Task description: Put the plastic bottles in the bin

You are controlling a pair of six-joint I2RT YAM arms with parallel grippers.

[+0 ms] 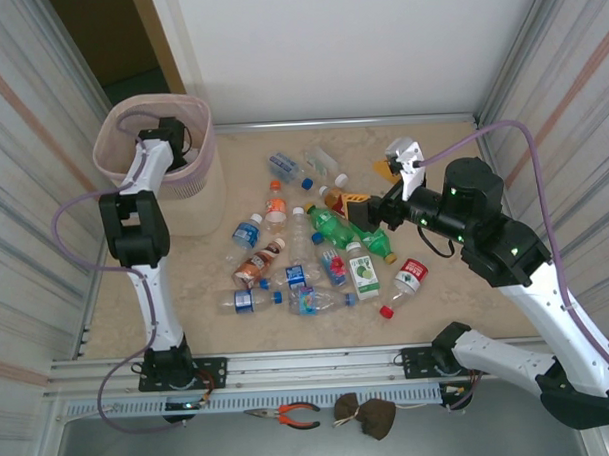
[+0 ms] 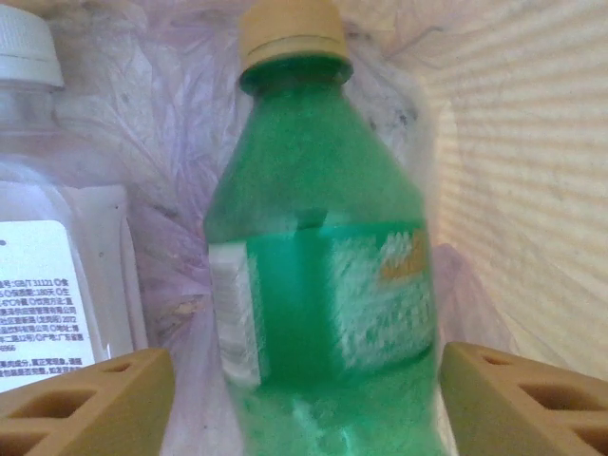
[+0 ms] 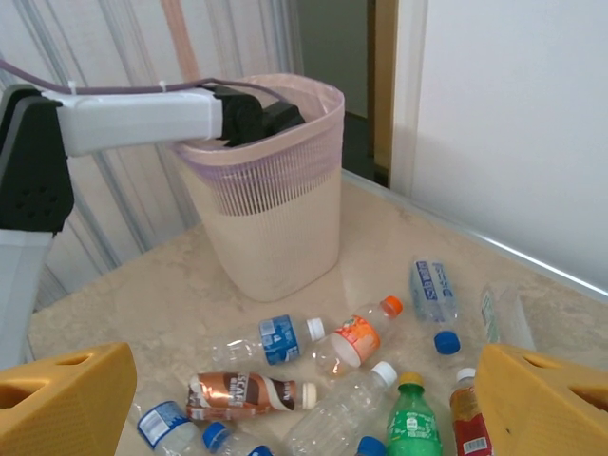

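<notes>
My left gripper (image 1: pixel 171 136) reaches down inside the bin (image 1: pixel 199 207), a beige wastebasket lined with a pink bag (image 2: pixel 161 142). In the left wrist view a blurred green bottle (image 2: pixel 323 285) with a yellowish cap stands between the spread tan fingers (image 2: pixel 85 404). They are open, with a gap beside it. A clear white-capped bottle (image 2: pixel 38 285) lies to its left. Several plastic bottles (image 1: pixel 315 253) are scattered over the table's middle. My right gripper (image 1: pixel 371 184) hovers open over them, holding nothing. Its view shows the bin (image 3: pixel 275 228), a brown bottle (image 3: pixel 237 394) and a green one (image 3: pixel 413 423).
Ribbed walls close in both sides of the table, and a white wall stands behind. A red-capped bottle lies near the front. Pliers (image 1: pixel 286 416) and a brown lump (image 1: pixel 366 414) rest below the metal rail (image 1: pixel 309 368) at the near edge.
</notes>
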